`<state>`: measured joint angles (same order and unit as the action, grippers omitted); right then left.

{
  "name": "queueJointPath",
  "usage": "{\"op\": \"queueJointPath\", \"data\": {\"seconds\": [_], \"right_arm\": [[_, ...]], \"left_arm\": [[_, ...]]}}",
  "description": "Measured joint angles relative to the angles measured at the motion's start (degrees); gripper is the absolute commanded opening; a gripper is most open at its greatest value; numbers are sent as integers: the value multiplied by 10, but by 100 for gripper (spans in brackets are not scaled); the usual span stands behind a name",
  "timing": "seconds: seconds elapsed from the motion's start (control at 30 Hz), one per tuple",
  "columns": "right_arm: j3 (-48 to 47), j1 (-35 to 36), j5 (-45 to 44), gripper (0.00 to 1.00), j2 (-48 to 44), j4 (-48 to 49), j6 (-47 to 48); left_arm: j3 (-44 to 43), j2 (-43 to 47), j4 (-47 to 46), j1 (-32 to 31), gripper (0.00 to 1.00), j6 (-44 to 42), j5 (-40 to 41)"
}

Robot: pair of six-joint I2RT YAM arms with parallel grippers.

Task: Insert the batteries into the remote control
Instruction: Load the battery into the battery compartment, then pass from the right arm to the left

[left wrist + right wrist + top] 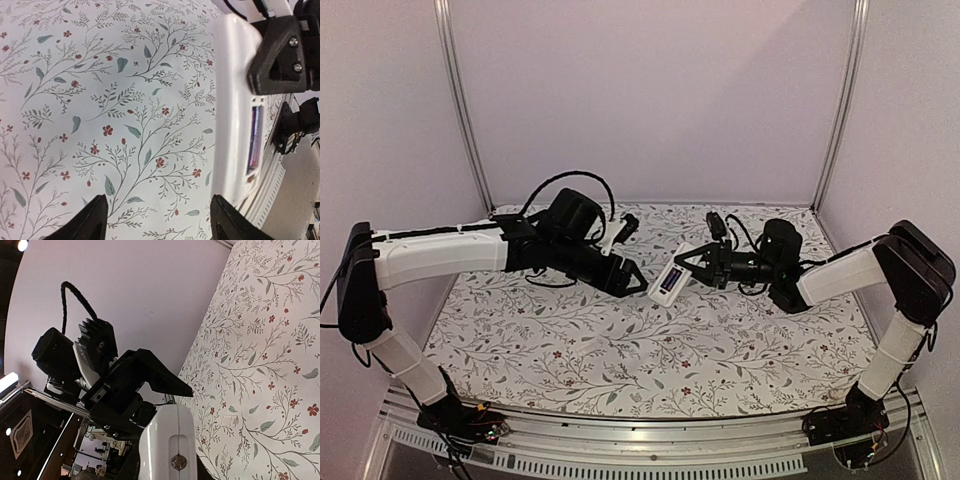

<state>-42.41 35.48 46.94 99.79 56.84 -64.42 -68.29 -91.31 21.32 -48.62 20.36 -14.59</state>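
Note:
The white remote control [670,283] hangs above the middle of the table, held at one end by my right gripper [684,267], which is shut on it. In the left wrist view the remote [234,115] stands at the right with its open battery compartment facing right and a black right finger [277,55] clamped on its top. In the right wrist view its end [170,445] shows a seam and a screw. My left gripper [632,277] is open and empty right beside the remote, its jaws [160,220] spread over the cloth. Dark purple batteries show in the remote's compartment.
A small flat white cover piece [230,421] lies on the floral tablecloth [570,340]. The left gripper's black body [135,385] fills the space just beyond the remote. Pale walls and metal posts [465,110] enclose the table.

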Motion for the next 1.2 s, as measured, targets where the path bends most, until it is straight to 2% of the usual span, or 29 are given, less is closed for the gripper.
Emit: {"op": "queueJointPath", "data": {"seconds": [0.23,0.5,0.7,1.03,1.2], "right_arm": [[0,-30,-10,0,-85,-131,93],[0,-33,-24,0,-114,-257,179],[0,-27,-32,3,-109,-301,207],[-30,39,-92,6,-36,-316,220],[-39,56,-126,8,-11,-312,212]], "left_arm": [[1,6,23,50,74,-20,21],[54,38,75,64,66,-42,38],[77,42,118,57,72,-44,55],[89,52,22,-11,80,-12,54],[85,18,-45,-53,80,21,70]]}}
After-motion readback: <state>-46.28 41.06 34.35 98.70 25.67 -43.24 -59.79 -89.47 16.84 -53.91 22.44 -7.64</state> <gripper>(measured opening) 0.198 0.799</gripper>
